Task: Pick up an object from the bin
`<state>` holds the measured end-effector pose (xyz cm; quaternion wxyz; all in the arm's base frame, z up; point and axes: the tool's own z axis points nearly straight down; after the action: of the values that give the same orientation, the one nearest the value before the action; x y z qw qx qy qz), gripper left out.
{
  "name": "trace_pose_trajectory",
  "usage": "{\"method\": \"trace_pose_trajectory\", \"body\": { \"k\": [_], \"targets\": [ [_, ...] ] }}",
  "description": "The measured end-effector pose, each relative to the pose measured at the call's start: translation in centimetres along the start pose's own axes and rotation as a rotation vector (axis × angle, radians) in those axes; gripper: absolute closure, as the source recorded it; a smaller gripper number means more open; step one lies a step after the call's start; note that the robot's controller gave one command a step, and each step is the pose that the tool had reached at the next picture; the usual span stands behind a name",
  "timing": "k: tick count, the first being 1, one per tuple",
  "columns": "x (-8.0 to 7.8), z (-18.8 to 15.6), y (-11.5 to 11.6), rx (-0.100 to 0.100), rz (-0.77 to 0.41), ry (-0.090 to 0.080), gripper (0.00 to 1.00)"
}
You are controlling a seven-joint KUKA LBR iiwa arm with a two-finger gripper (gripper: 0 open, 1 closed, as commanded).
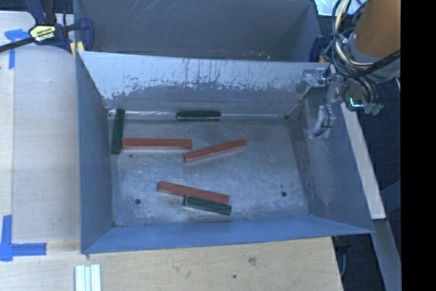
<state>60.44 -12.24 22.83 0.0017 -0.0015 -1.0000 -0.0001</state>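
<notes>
Bin (95, 167): grey metal, sloped walls, flat floor with six flat sticks some close together.

Arm (378, 10) comes in from the right. End effector (322, 120) hangs over the right sloped wall near the back right corner, not above any stick. Can't tell if it's spread or pressed together.

My pick for the target is the tilted red-brown stick (214, 150). It's mid-floor, nearest to the end effector, with open floor on both long sides. Its left end is near the level red-brown stick (157, 144), so aim at the middle or right half.

To do it well:
- Move left off the wall first, then descend; the slope will foul a straight drop.
- Rotate the wrist to match the stick's tilt and close across the narrow width.
- The stick is low and flat, so go right down to the floor or the grip will slip off.

Avoid:
- front red-brown stick (193, 192) and front green stick (207, 205): touching, double-grab risk
- back green stick (198, 116): at the foot of the back wall
- left green stick (117, 131): against the left wall
</notes>
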Motion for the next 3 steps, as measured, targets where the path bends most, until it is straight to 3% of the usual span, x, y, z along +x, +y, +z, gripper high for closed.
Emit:
{"method": "trace_pose_trajectory", "body": {
  "k": [1,2,3],
  "targets": [
    [-2.0,15.6,7.1,-0.001,0.027,0.002,0.00],
    [-1.8,15.3,11.9,-0.002,0.090,-0.001,0.00],
    [-1.8,15.3,11.7,0.000,0.090,-0.003,1.00]
  ]
}}
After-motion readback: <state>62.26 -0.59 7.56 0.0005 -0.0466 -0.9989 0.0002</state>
